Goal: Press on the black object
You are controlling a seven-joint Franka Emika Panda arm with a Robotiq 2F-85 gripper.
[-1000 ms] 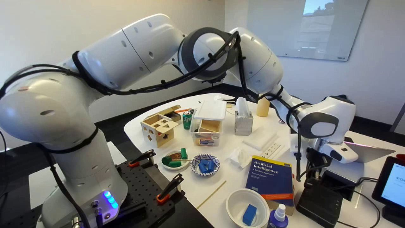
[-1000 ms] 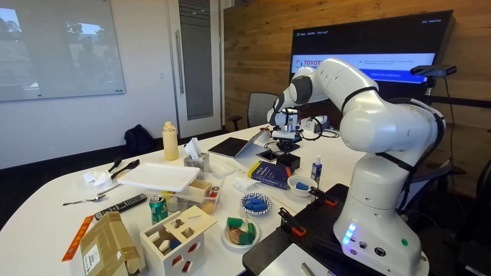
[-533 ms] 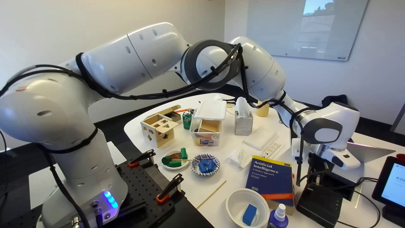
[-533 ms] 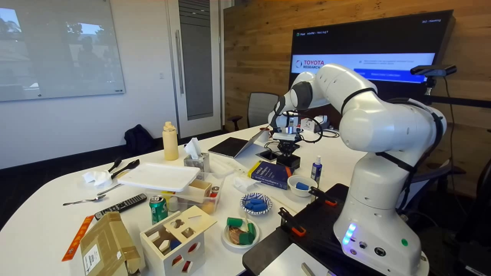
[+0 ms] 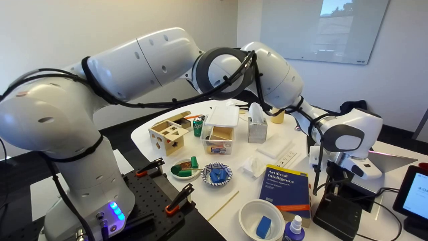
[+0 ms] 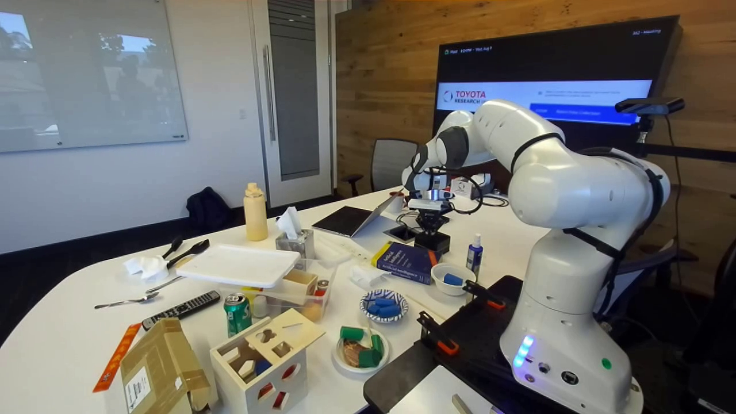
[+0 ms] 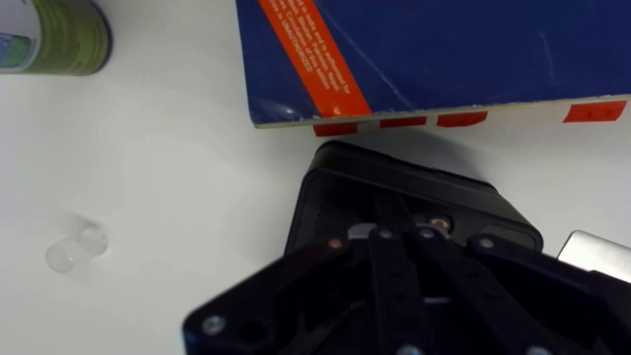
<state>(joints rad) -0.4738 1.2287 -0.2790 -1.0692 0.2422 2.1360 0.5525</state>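
Observation:
The black object (image 5: 338, 216) is a low, stepped box standing on the table beside the blue book (image 5: 286, 189). It shows in an exterior view (image 6: 434, 244), partly behind the book, and in the wrist view (image 7: 329, 209), where a speaker grid and a small round button with a light phone mark show. My gripper (image 5: 330, 193) points down over the object. In the wrist view the gripper (image 7: 394, 209) has its fingers together with nothing between them. The fingertips are at the object's top, between the grid and the button. I cannot tell for sure whether they touch.
A screen (image 5: 414, 194) and cables stand beside the object. A grey laptop (image 6: 353, 218) is behind it. A spray bottle (image 6: 474, 256) and a white bowl with a blue block (image 5: 244, 217) are near the book. A tissue box (image 5: 257, 130) stands farther off.
My arm has come down and the gripper has lowered to the top of the black object. Most of the drop was in the first half second, with only a little since. The object has not moved.

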